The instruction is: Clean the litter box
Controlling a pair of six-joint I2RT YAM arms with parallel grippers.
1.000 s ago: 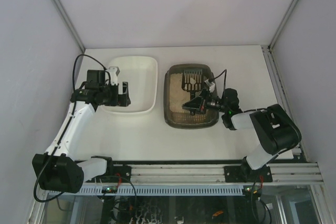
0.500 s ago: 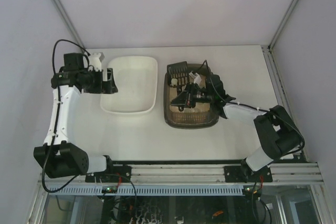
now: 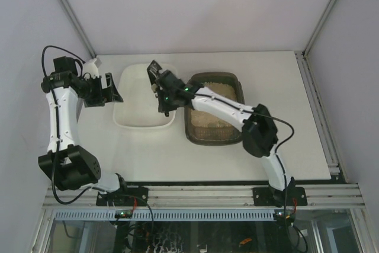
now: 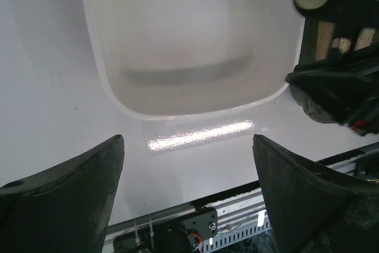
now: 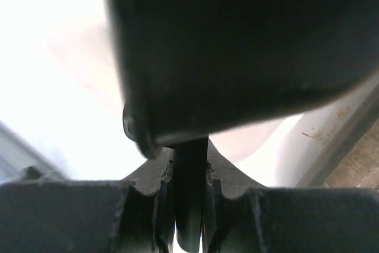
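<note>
Main risk as I saw it: the right hand (image 5: 189,173) was clamped on the thin handle of the black scoop (image 3: 155,70), held above the far right corner of the white tray (image 3: 139,102); being that close to the rim, a tip there could have dropped the load onto the desk (image 3: 284,99) just right of the tray instead of inside it. Second risk: the right arm reached across from well right of the tray, passing over the litter box (image 3: 216,141), so a low pass might have clipped the box rim or shoved it. Third: the left hand (image 4: 188,143), fingers spread wide and holding nothing, hung just left of the tray, near enough to knock it. Containers: the litter box sat on the desk just right of the tray, beige litter (image 3: 207,124) covering its floor, no clumps that I could make out. The white tray showed no contents in the left wrist view. Couldn't tell what the scoop carried
</note>
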